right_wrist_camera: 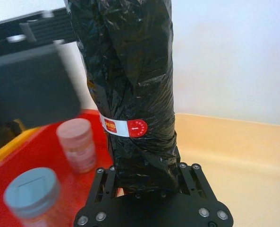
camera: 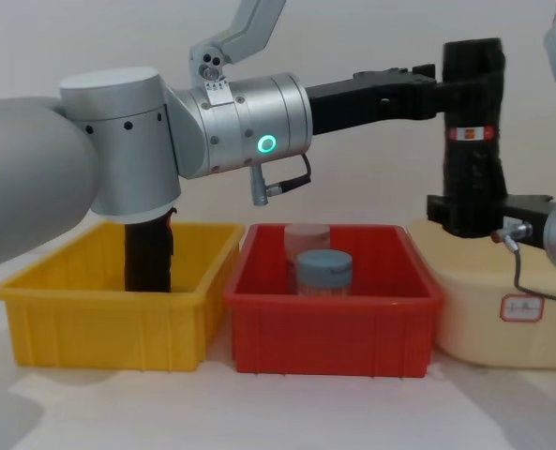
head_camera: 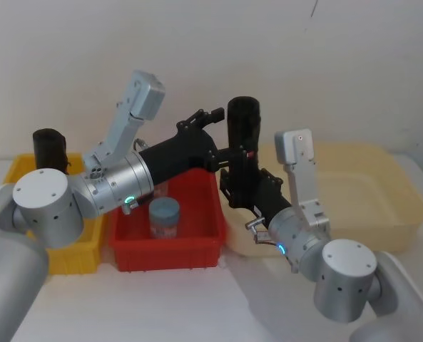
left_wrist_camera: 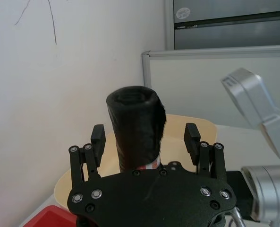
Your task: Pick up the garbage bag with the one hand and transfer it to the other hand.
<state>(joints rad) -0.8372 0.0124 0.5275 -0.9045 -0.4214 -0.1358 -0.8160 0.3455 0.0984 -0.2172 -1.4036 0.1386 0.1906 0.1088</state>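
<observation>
**Head view.** The bag [head_camera: 243, 121] stands upright in the air, above the gap between the red bin [head_camera: 165, 255] and the cream tub [head_camera: 371, 196]. The left hand [head_camera: 224, 151] reaches across to its upper part. The right hand [head_camera: 245, 187] meets its lower end from below. A second black roll [head_camera: 48, 146] stands in the yellow bin [head_camera: 72, 255].

**Left wrist view.** The left hand [left_wrist_camera: 145, 137] is spread. Its fingers [left_wrist_camera: 98, 137] flank the top of the bag [left_wrist_camera: 135, 120], with a gap on each side and no contact.

**Right wrist view.** The bag [right_wrist_camera: 130, 71] rises straight out of the right hand [right_wrist_camera: 147, 182], which is clamped on the foot of the roll. The red-and-white label [right_wrist_camera: 125, 127] sits just above the grip.

**Chest view.** The bag [camera: 473, 94] is vertical and well clear of the worktop [camera: 259, 403]. The left hand [camera: 428, 89] is level with the section above the label [camera: 472, 133]. The right hand [camera: 474, 211] holds the section below it.

**Handling (judged).** The roll is probably light. It is stiff along its length but yields under squeeze, and its film skin is slick and crinkled. The best hold is square across the firm body near the band, away from any loose flap, with each hand on its own section. The single low grip leaves a long part overhanging, so the roll may tip if the clamp is weak.
</observation>
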